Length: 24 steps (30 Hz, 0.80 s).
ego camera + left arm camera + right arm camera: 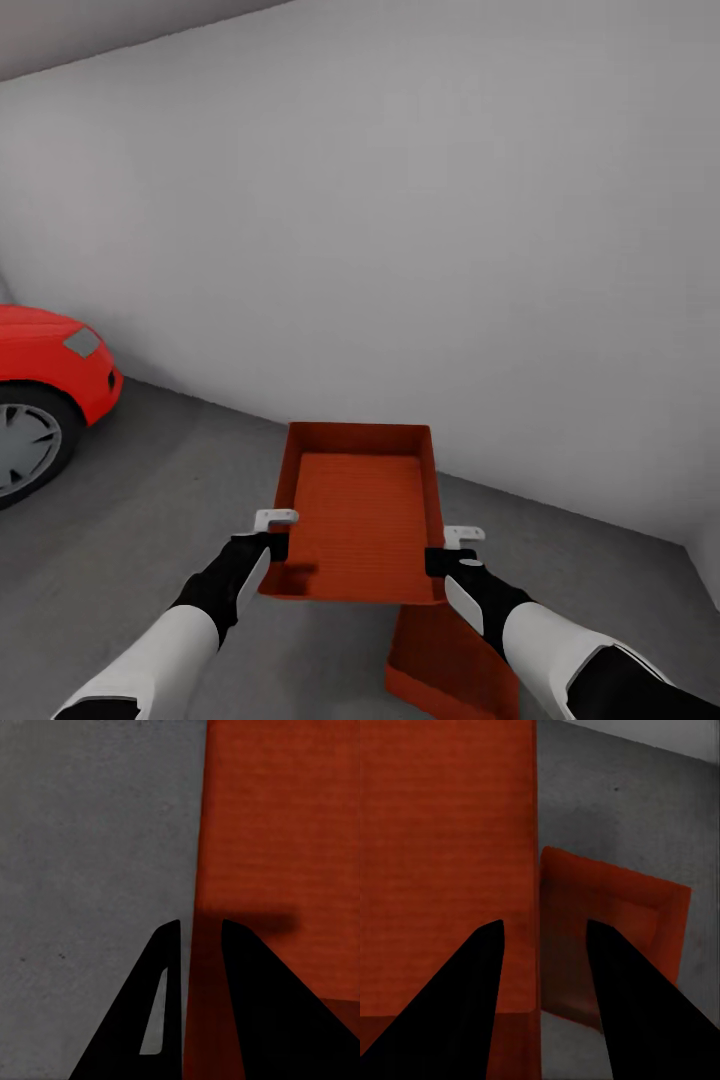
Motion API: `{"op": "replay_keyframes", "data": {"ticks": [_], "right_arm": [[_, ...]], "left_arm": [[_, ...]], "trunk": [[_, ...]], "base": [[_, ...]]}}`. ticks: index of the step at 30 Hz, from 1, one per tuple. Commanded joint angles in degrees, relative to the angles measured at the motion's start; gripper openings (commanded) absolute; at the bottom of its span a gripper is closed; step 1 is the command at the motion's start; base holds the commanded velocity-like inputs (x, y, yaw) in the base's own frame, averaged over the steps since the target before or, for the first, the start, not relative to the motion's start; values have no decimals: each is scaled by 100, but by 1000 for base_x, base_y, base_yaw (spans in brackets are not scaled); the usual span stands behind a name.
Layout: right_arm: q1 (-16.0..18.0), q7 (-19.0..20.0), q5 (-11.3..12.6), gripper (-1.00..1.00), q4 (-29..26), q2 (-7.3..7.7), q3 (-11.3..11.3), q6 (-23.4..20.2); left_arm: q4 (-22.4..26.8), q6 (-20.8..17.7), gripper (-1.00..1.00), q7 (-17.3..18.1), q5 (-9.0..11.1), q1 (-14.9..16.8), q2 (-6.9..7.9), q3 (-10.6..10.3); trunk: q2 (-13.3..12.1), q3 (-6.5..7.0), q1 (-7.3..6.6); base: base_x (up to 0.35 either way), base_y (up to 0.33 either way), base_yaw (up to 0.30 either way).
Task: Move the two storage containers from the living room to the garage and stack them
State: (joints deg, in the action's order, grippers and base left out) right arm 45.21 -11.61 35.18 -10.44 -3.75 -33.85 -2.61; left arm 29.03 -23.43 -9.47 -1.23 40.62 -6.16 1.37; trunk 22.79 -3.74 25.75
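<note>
Against the plain white wall (400, 220) of the garage, the dark-grey concrete floor (170, 520) stretches out ahead of the robot. At the head view's left edge stands the front of a red car (45, 365) with one wheel showing. One orange-red storage container (362, 510) is held up in the air between both arms, open side up, its textured bottom in plain sight. The second container (450, 665) sits on the floor below and to the right of the held one, partly hidden by it and by the right arm; it seems tilted, though the view is poor there. The left hand (272, 545) pinches the held container's left wall near its near corner, one finger (259, 1012) inside and one outside. The right hand (440, 560) straddles the right wall the same way, its fingers (457, 1005) set a little apart with the wall between them.
</note>
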Motion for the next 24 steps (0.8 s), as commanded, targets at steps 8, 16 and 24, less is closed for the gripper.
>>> {"op": "replay_keyframes", "data": {"ticks": [8,16,24], "right_arm": [[10,-358,-64,-100,-10,169,-34,-20],[10,-359,-64,-100,-11,164,-34,-20],[12,-357,-64,-100,-8,171,-32,-20]], "left_arm": [[6,-30,-100,-28,82,-1,1,-66],[22,-30,-100,-28,86,-1,1,-66],[24,-30,-100,-28,88,-1,1,-65]], "trunk": [[14,-13,4],[14,-13,4],[14,-13,4]], "base": [[0,0,-286],[0,0,-286],[0,0,-286]]}}
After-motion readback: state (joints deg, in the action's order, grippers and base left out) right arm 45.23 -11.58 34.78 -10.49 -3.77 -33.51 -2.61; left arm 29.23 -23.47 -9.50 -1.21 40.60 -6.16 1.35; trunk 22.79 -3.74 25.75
